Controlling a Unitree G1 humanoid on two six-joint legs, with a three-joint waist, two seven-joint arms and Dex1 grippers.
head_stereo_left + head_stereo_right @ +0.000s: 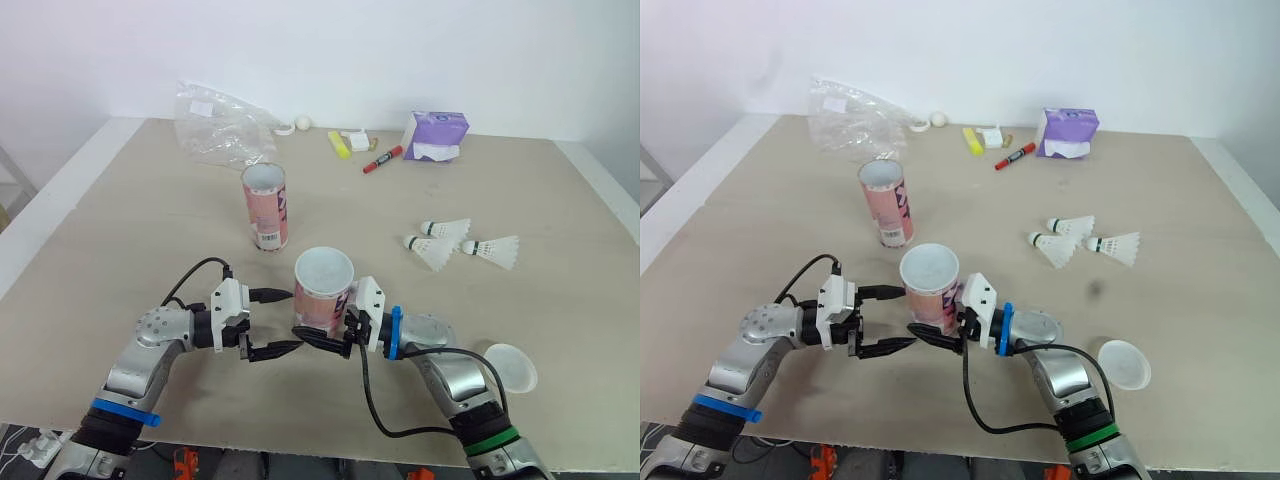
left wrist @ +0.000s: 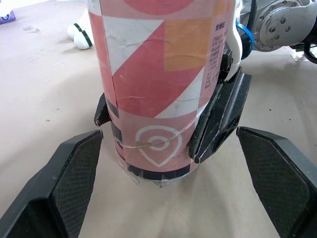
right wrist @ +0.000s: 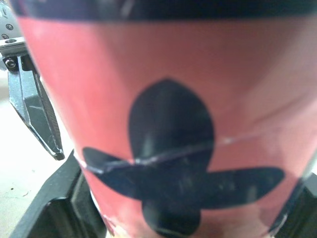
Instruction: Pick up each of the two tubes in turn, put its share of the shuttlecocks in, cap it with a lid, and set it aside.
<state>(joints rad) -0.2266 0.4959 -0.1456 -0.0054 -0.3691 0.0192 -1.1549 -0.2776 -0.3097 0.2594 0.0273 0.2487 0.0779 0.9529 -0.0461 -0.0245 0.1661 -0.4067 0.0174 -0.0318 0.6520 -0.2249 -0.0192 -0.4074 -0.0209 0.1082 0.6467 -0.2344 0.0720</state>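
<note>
Your right gripper is clamped low on the near tube, which stands upright and capped on the table. Your left gripper is spread wide around its base, not touching. It looks like light, thin cardboard that dents easily, so grip gently near the stiffer bottom.

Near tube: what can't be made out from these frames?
Near tube inside bottom: head views, the lid on top hides it.
Its mouth: left wrist view, cut off by the picture's edge.
Right pincer, far finger: head views, behind the near tube.
Far tube contents: head views, its rim and wall hide them.
</note>
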